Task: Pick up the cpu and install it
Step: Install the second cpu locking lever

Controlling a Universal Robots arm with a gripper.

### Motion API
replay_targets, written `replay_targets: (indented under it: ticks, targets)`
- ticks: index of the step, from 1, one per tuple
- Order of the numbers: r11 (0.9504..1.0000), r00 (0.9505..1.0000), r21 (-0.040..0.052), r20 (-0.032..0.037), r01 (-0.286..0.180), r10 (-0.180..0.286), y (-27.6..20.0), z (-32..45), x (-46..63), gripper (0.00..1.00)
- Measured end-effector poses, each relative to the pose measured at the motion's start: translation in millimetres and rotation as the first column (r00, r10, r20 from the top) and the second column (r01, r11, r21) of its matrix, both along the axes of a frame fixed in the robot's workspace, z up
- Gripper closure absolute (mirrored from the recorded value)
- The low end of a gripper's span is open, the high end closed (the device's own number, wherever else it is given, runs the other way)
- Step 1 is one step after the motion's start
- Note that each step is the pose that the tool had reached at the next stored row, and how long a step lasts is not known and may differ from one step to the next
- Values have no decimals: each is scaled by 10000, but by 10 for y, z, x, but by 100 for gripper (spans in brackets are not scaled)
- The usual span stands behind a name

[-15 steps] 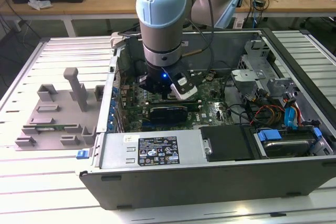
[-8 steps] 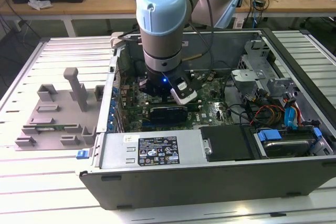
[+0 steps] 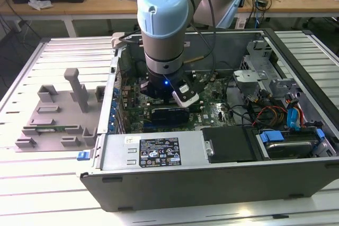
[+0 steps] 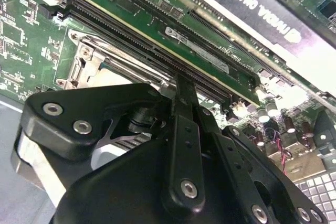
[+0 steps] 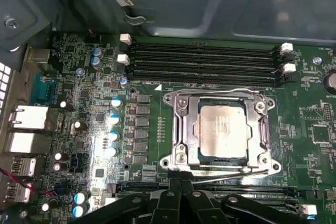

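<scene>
In the first wrist view the cpu [image 5: 220,129], a silver-grey square chip, lies flat inside the metal socket frame [image 5: 177,124] on the green motherboard [image 5: 84,103]. My gripper [image 5: 180,176] is at the frame's near edge, fingers pressed together with nothing visible between them, and the tip is touching or just above the frame's bar. In the second wrist view the gripper [image 4: 181,85] ends in one narrow tip beside the socket frame [image 4: 86,59]. In the exterior view the arm's wrist reaches down into the open computer case, and the gripper [image 3: 161,96] is low over the board.
Memory slots [image 5: 199,59] run along the socket's far side. A black graphics card [image 3: 169,114] sits close by the gripper. The case [image 3: 188,175] holds a power supply [image 3: 153,152] and cables and drive bays [image 3: 286,120]. A grey fixture plate [image 3: 58,115] lies outside, at the exterior view's left.
</scene>
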State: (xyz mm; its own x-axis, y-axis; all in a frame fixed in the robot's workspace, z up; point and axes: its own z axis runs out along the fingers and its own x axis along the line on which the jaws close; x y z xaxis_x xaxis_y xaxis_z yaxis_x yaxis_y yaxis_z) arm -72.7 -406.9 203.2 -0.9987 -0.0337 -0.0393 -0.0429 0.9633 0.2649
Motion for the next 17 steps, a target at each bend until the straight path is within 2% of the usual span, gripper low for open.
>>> replay_targets:
  ticks: [3, 4, 9, 12, 17]
  targets:
    - [9999, 10000, 107, -1, 0, 0, -1, -17, -15, 89]
    - [9998, 10000, 176, 0, 0, 0, -1, -30, -31, 89]
    - [9992, 10000, 395, 0, -1, 1, 3, -50, -67, 89]
    - [9990, 10000, 448, -1, 0, 0, 14, -53, -69, 89]
    - [9982, 10000, 595, 1, 0, 0, 19, -70, -71, 89]
